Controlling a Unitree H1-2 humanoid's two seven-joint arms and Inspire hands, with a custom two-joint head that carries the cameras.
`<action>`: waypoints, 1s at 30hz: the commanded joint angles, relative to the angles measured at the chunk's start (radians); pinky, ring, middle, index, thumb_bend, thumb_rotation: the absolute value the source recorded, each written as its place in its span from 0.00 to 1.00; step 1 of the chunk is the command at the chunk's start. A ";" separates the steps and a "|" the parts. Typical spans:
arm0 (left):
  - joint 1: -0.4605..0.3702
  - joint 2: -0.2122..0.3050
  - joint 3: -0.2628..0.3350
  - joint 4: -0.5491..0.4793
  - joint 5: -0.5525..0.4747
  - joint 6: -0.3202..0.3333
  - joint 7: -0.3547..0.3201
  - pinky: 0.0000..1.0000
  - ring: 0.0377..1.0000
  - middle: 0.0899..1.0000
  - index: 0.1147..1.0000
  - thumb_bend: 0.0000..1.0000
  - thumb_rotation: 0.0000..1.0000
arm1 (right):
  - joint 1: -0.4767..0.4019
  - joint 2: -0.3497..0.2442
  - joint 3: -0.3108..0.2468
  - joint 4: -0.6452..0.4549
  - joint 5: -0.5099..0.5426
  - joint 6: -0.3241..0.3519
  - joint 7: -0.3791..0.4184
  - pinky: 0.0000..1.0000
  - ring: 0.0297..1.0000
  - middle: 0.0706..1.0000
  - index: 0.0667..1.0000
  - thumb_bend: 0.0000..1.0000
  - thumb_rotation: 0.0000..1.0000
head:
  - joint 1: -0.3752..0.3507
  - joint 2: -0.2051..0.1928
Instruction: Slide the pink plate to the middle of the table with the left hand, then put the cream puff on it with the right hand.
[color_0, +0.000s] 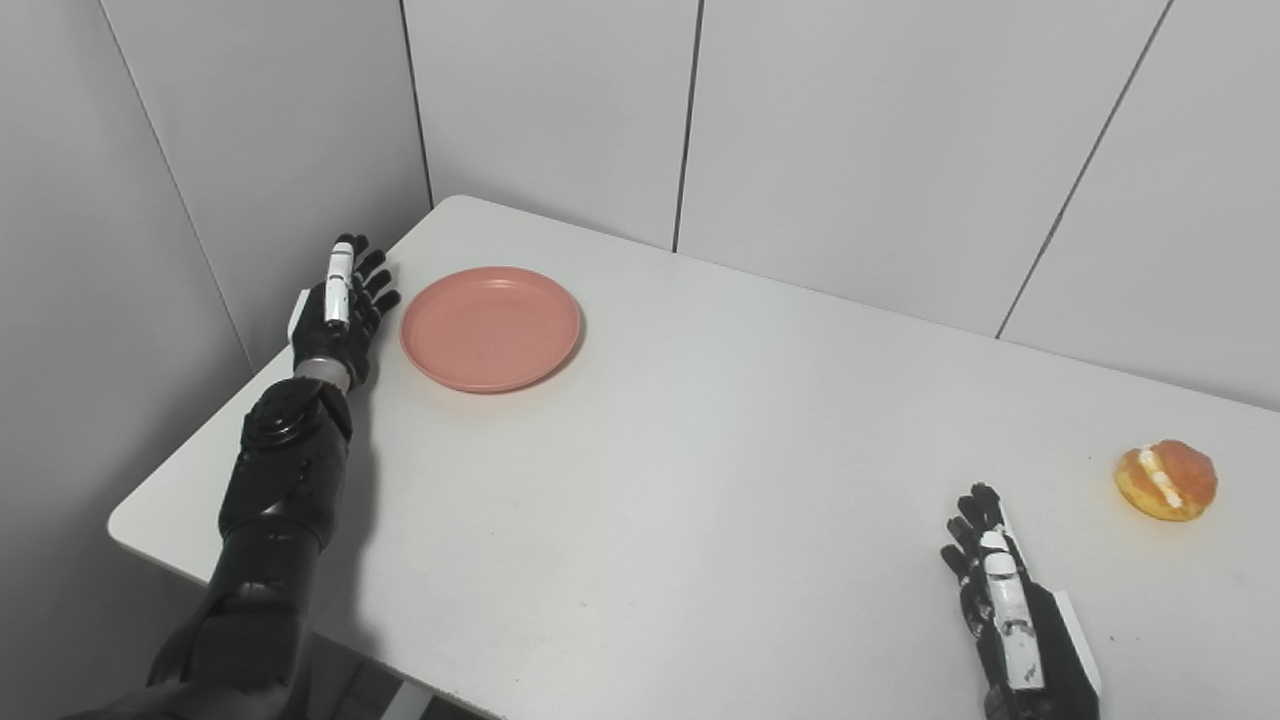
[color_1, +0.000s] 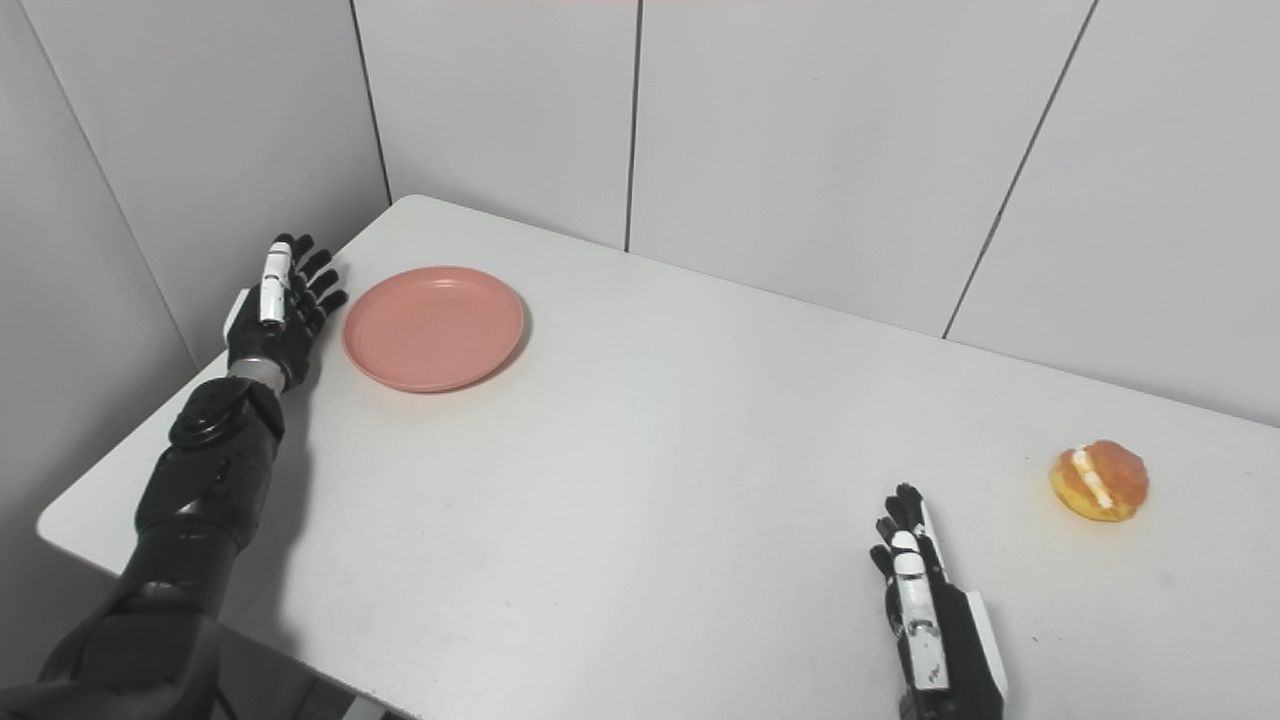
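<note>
Your pink plate (color_0: 490, 327) sits flat near the far left corner of the desk (color_0: 700, 450), empty and upright. Your left hand (color_0: 343, 305) is just beside the plate's left rim at the desk's left edge, fingers spread and holding nothing (whether a fingertip touches the rim, you cannot tell from here). The cream puff (color_0: 1166, 480) lies near the desk's right edge, its cream filling showing. Your right hand (color_0: 1005, 600) waits near the front edge, fingers extended and empty, short of the puff and not touching it.
</note>
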 joint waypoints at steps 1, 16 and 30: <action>-0.021 0.010 -0.016 0.003 -0.011 0.013 -0.036 0.97 0.96 0.94 0.92 0.36 1.00 | -0.016 0.000 0.002 -0.028 0.002 0.000 0.005 1.00 1.00 1.00 1.00 0.08 1.00 | -0.002 0.002; -0.012 -0.031 -0.068 -0.042 -0.013 0.035 -0.059 0.95 0.95 0.94 0.91 0.39 1.00 | -0.018 0.006 0.003 -0.038 0.002 0.024 0.000 1.00 1.00 1.00 1.00 0.11 1.00 | -0.017 0.016; 0.002 -0.084 -0.097 -0.085 -0.015 0.071 -0.052 0.96 0.93 0.92 0.89 0.37 1.00 | -0.037 0.012 0.001 -0.008 -0.004 0.004 -0.005 1.00 1.00 1.00 1.00 0.13 1.00 | -0.052 0.035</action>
